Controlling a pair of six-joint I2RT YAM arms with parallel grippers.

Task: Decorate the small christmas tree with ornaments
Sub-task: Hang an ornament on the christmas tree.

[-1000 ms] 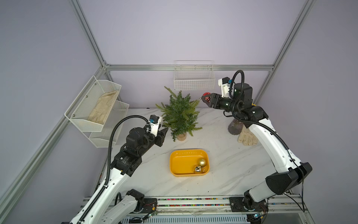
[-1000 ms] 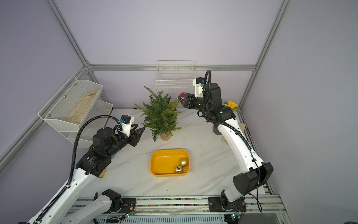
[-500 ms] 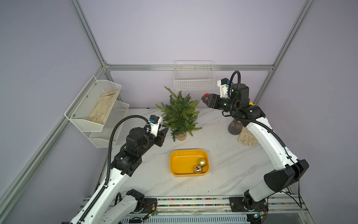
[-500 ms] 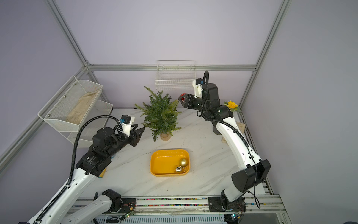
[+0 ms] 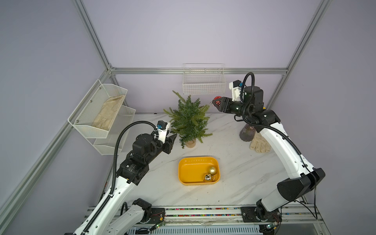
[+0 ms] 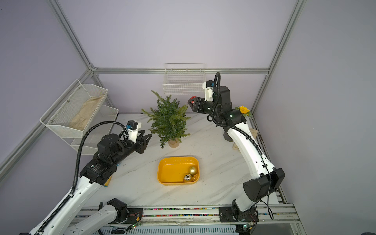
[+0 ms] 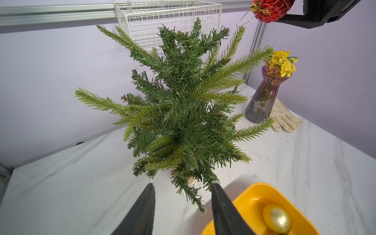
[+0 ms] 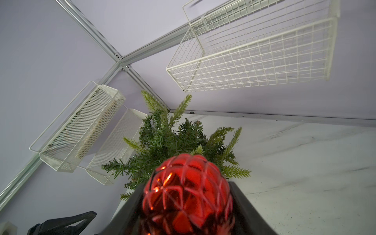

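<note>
Right wrist view: right gripper is clamping the red ornament at 2 o'clock of the small christmas tree. Its hanging loop is dangling just beside a branch tip. Best approach, I judge: creeping forward and lowering the loop over that tip before releasing. At 8 o'clock the left gripper is hovering, slightly open and empty.

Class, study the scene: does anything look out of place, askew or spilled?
One oddity: a pale work glove lies on the table beside the purple vase, unrelated to decorating. The tree stands upright; nothing is spilled.
</note>
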